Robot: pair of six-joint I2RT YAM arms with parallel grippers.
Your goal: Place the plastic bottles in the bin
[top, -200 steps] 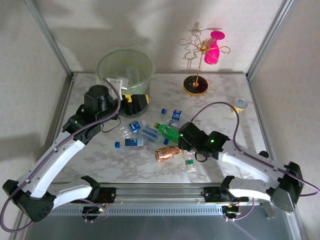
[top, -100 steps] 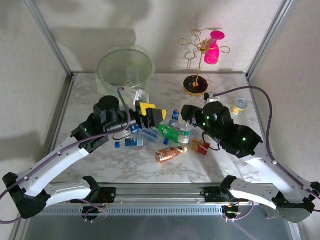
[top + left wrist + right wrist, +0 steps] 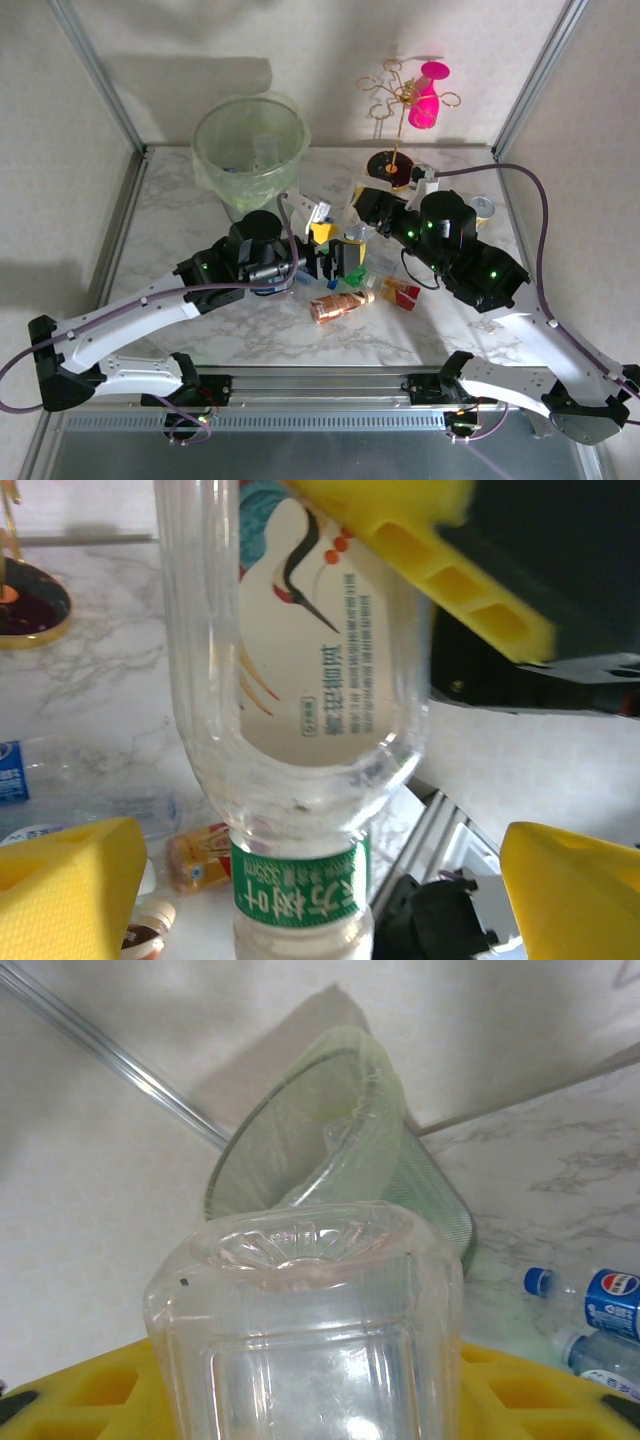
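- Plastic bottle (image 3: 305,1330), clear, is gripped in the closed jaws of the right gripper (image 3: 310,1410). It is off the desk (image 3: 180,210), with its base pointing at the bin (image 3: 420,1200).
- The step looks like a handover from the right gripper to the left. The next move calls for closing the left gripper on the bottle, then letting go with the right.
- Left gripper (image 3: 320,880) sits close by the carried bottle, jaws wide open and holding nothing. Its arm stretches high over the desk's centre, where loose bottles (image 3: 335,305) lie.
- Right arm is raised, elbow bent, wrist turned toward the bin.
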